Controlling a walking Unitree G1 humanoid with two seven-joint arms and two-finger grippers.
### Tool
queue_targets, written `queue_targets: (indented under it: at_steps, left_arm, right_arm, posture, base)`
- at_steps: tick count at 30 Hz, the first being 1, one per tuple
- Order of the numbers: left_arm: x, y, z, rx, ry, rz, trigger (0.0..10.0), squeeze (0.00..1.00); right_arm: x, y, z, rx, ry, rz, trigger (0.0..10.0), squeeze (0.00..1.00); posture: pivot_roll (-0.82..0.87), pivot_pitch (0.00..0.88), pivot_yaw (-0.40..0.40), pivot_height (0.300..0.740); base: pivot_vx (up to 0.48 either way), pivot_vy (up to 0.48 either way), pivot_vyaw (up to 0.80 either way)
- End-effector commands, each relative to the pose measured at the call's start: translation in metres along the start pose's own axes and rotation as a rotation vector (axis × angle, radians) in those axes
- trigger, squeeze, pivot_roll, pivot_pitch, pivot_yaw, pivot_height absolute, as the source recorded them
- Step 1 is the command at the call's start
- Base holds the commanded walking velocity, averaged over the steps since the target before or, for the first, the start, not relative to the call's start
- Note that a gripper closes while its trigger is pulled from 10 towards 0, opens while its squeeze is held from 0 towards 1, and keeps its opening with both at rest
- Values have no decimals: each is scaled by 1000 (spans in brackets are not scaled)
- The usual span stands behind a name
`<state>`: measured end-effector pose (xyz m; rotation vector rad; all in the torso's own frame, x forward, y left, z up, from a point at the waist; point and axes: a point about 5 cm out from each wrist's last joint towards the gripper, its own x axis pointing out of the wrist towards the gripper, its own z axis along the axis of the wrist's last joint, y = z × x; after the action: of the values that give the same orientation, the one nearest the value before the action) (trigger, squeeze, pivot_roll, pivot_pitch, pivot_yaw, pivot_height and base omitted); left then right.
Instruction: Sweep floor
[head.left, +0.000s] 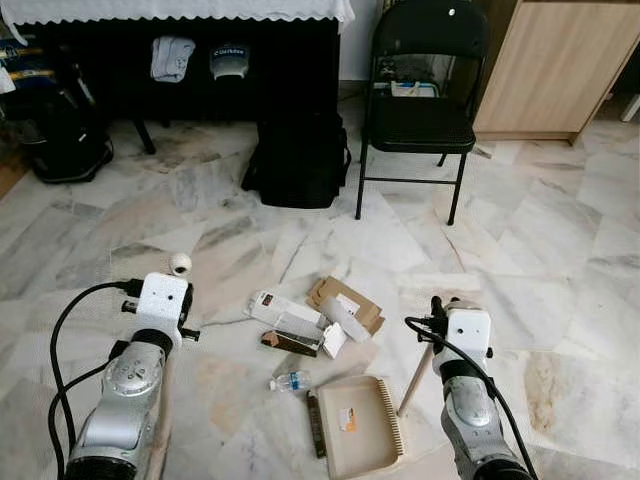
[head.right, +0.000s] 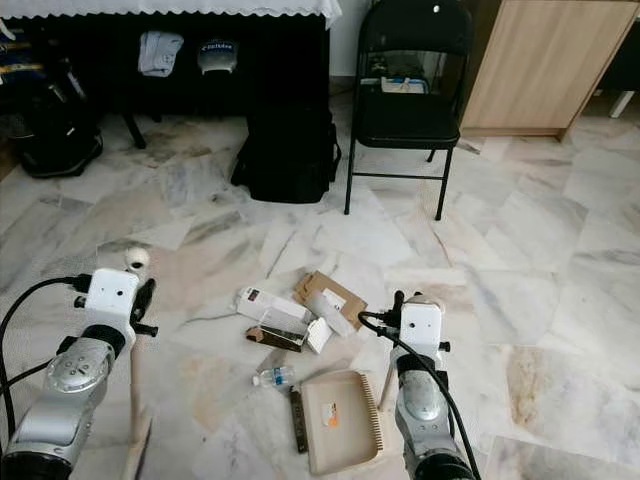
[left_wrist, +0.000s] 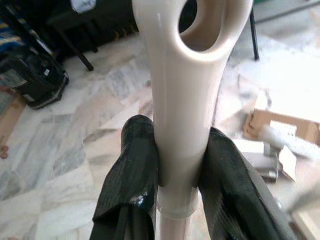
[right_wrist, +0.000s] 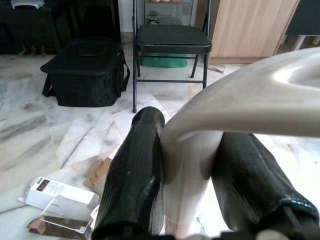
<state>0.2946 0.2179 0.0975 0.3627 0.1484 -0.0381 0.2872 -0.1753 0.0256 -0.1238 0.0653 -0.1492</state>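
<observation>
My left gripper (left_wrist: 180, 136) is shut on the beige broom handle (left_wrist: 180, 95), just below its hanging hole. The handle's top (head.left: 180, 263) sticks up above the left wrist, and its shaft (head.right: 133, 400) runs down beside my left arm. My right gripper (right_wrist: 187, 132) is shut on the curved top of the dustpan handle (right_wrist: 245, 100). The beige dustpan (head.left: 358, 428) rests on the floor between my arms, its stick (head.left: 411, 381) rising to the right gripper (head.left: 437, 308). Litter lies ahead of the pan: a white box (head.left: 285, 312), torn cardboard (head.left: 345, 300), a small plastic bottle (head.left: 290, 381) and a dark strip (head.left: 316, 423).
A black folding chair (head.left: 420, 110) and a black bag (head.left: 297, 160) stand beyond the litter. A wooden cabinet (head.left: 555, 70) is at the far right, a dark table with a white cloth (head.left: 170, 10) at the back, and a black backpack (head.left: 55, 135) at the left. The marble floor (head.left: 560, 250) spreads to the right.
</observation>
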Motion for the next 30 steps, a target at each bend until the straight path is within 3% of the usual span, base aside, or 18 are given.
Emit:
queue_targets:
  at_steps: [1, 9, 17, 30]
  left_arm:
    - [3, 1, 13, 40, -25, -32, 10000, 0]
    - [1, -20, 19, -36, 24, -267, 10000, 0]
    - [-4, -29, 27, -101, 13, -405, 10000, 0]
    - [-6, -37, 48, -288, -57, -458, 10000, 0]
  right_arm:
    - [-11, -9, -21, -48, 114, -13, 10000, 0]
    - [-5, -11, -16, -51, 100, -20, 10000, 0]
    - [-2, -13, -14, -54, 99, -25, 10000, 0]
    - [0, -16, -12, -59, 98, -27, 10000, 0]
  posture:
    - [136, 132, 13, 740]
    - [133, 126, 9, 740]
    - [129, 121, 6, 740]
    - [126, 118, 1, 740]
  base:
    - [0, 0, 0]
    - [0, 0, 0]
    - [0, 0, 0]
    - [0, 0, 0]
